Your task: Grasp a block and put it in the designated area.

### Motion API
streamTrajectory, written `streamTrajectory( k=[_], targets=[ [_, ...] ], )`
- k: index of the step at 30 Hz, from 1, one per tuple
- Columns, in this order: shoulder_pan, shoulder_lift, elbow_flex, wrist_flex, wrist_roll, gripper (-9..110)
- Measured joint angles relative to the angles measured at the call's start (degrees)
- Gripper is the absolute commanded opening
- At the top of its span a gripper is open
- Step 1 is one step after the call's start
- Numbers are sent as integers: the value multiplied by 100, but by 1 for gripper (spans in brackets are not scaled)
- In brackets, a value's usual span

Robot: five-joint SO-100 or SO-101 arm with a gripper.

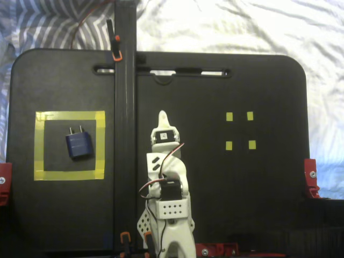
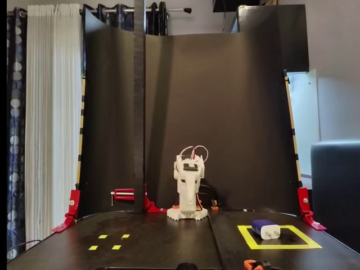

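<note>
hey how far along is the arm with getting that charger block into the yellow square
It looks finished. The block lies inside the yellow tape square, clear of the tape in both fixed views, prongs pointing toward the board's far edge in the top-down view. Nothing is in hand: the end effector is folded back near the board's middle, away from the block, holding nothing. Nothing appears left to do.

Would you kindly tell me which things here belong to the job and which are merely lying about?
Job:
- block, already inside the area
- taped area
- gripper, folded back mid-board, holding nothing

Lying about:
- four small yellow markers
- red clamps
- vertical post
</note>
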Motion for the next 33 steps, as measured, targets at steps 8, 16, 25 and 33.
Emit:
streamTrajectory(
  k=[8, 16, 25, 33],
  targets=[
    [-35, 0, 0, 519, 0, 0],
    [-35, 0, 0, 554, 53, 0],
    [18, 0, 0, 554, 255, 0],
    [62, 0, 0, 554, 264, 0]
  ],
)
